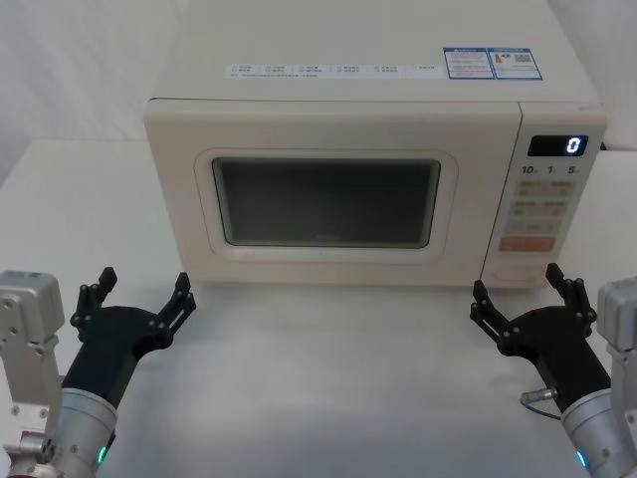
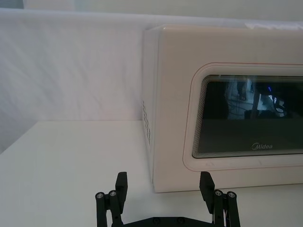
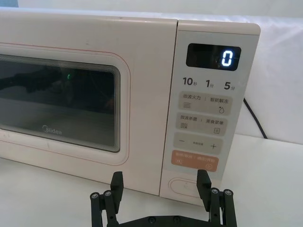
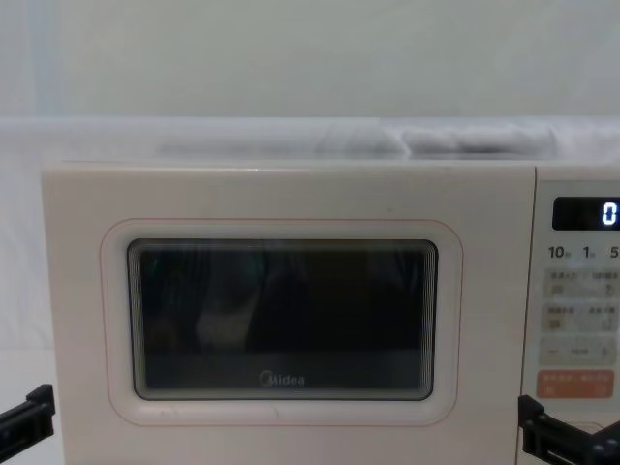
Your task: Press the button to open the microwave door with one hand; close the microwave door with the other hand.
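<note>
Here the cream door [image 1: 328, 199] is closed, the button [image 3: 184, 185] unpressed. Both grippers, left [image 1: 139, 299] and right [image 1: 518, 294], spread wide, hold nothing.

In the chest view the button [image 4: 593, 426] sits partly behind the right gripper [image 4: 572, 446], and the control panel [image 4: 579, 291] is cut off at the edge.

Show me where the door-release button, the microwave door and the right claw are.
button [image 3: 184, 186], right wrist view, centre of the wide pill key under the orange key.
microwave door [image 1: 328, 134], head view, cream strip above the window.
right claw [image 1: 518, 291], head view, midway between its open fingertips.
</note>
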`<state>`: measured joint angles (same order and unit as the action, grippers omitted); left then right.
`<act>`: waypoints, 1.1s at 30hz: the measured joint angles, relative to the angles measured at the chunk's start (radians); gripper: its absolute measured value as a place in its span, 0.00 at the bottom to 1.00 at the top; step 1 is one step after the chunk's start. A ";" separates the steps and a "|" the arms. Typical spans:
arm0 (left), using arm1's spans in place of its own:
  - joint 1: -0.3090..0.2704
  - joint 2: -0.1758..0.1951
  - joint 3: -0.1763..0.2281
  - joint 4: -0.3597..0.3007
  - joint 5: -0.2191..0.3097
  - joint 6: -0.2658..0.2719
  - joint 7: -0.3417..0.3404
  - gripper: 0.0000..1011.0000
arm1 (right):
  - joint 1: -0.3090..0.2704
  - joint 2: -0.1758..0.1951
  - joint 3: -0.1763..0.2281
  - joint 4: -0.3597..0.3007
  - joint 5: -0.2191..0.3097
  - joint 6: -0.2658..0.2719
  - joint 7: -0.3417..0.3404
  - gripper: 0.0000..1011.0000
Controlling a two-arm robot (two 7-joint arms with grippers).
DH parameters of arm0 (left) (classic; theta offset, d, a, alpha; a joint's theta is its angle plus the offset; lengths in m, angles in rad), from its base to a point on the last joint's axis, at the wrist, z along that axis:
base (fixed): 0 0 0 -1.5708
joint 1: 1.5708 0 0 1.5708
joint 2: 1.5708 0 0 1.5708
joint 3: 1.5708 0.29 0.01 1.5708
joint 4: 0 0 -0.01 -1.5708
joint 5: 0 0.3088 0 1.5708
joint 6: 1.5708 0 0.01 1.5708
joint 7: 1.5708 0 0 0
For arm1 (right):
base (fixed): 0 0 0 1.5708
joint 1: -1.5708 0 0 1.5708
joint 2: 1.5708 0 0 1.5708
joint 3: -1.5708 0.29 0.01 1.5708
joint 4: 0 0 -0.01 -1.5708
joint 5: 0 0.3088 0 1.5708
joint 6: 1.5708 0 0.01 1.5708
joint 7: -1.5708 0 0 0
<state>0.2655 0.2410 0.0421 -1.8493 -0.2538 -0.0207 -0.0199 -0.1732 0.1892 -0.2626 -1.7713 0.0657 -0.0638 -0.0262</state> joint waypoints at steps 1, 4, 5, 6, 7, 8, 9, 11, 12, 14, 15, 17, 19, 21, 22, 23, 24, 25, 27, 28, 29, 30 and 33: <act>0.000 0.000 0.000 0.000 0.000 0.000 0.000 0.99 | 0.000 0.000 0.000 0.000 0.000 0.000 0.000 0.99; 0.000 0.000 0.000 0.000 0.000 0.000 0.000 0.99 | 0.000 0.000 0.000 0.000 0.000 0.000 0.000 0.99; 0.000 0.000 0.000 0.000 0.000 0.000 0.000 0.99 | 0.000 0.000 0.000 0.000 0.000 0.000 0.000 0.99; 0.000 0.000 0.000 0.000 0.000 0.000 0.000 0.99 | 0.000 0.000 0.000 0.000 0.000 0.000 0.000 0.99; 0.000 0.000 0.000 0.000 0.000 0.000 0.000 0.99 | 0.000 0.000 0.000 0.000 0.000 0.000 0.000 0.99; 0.000 0.000 0.000 0.000 0.000 0.000 0.000 0.99 | 0.000 0.000 0.000 0.000 0.000 0.000 0.000 0.99; 0.000 0.000 0.000 0.000 0.000 0.000 0.000 0.99 | 0.000 0.000 0.000 0.000 0.000 0.000 0.000 0.99; 0.000 0.000 0.000 0.000 0.000 0.000 0.000 0.99 | 0.000 0.000 0.000 0.000 0.000 0.000 0.000 0.99; 0.000 0.000 0.000 0.000 0.000 0.000 0.000 0.99 | 0.000 0.000 0.000 0.000 0.000 0.000 0.000 0.99; 0.000 0.000 0.000 0.000 0.000 0.000 0.000 0.99 | 0.000 0.000 0.000 0.000 0.000 0.000 0.000 0.99; 0.000 0.000 0.000 0.000 0.000 0.000 0.000 0.99 | 0.000 0.000 0.000 0.000 0.000 0.000 0.000 0.99; 0.000 0.000 0.000 0.000 0.000 0.000 0.000 0.99 | 0.000 0.000 0.000 0.000 0.000 0.000 0.000 0.99; 0.000 0.000 0.000 0.000 0.000 0.000 0.000 0.99 | 0.000 0.000 0.000 0.000 0.000 0.000 0.000 0.99; 0.000 0.000 0.000 0.000 0.000 0.000 0.000 0.99 | 0.000 0.000 0.000 0.000 0.000 0.000 0.000 0.99; 0.000 0.000 0.000 0.000 0.000 0.000 0.000 0.99 | 0.000 0.000 0.000 0.000 0.000 0.000 0.000 0.99; 0.000 0.000 0.000 0.000 0.000 0.000 0.000 0.99 | 0.000 0.000 0.000 0.000 0.000 0.000 0.000 0.99; 0.000 0.000 0.000 0.000 0.000 0.000 0.000 0.99 | 0.000 0.000 0.000 0.000 0.000 0.000 0.000 0.99; 0.000 0.000 0.000 0.000 0.000 0.000 0.000 0.99 | 0.000 0.000 0.000 0.000 0.000 0.000 0.000 0.99; 0.000 0.000 0.000 0.000 0.000 0.000 0.000 0.99 | 0.000 0.000 0.000 0.000 0.000 0.000 0.000 0.99; 0.000 0.000 0.000 0.000 0.000 0.000 0.000 0.99 | 0.000 0.000 0.000 0.000 0.000 0.000 0.000 0.99; 0.000 0.000 0.000 0.000 0.000 0.000 0.000 0.99 | 0.000 0.000 0.000 0.000 0.000 0.000 0.000 0.99; 0.000 0.000 0.000 0.000 0.000 0.000 0.000 0.99 | 0.000 0.000 0.000 0.000 0.000 0.000 0.000 0.99; 0.000 0.000 0.000 0.000 0.000 0.000 0.000 0.99 | 0.000 0.000 0.000 0.000 0.000 0.000 0.000 0.99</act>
<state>0.2655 0.2409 0.0422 -1.8492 -0.2538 -0.0208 -0.0199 -0.1733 0.1892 -0.2626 -1.7713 0.0659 -0.0637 -0.0262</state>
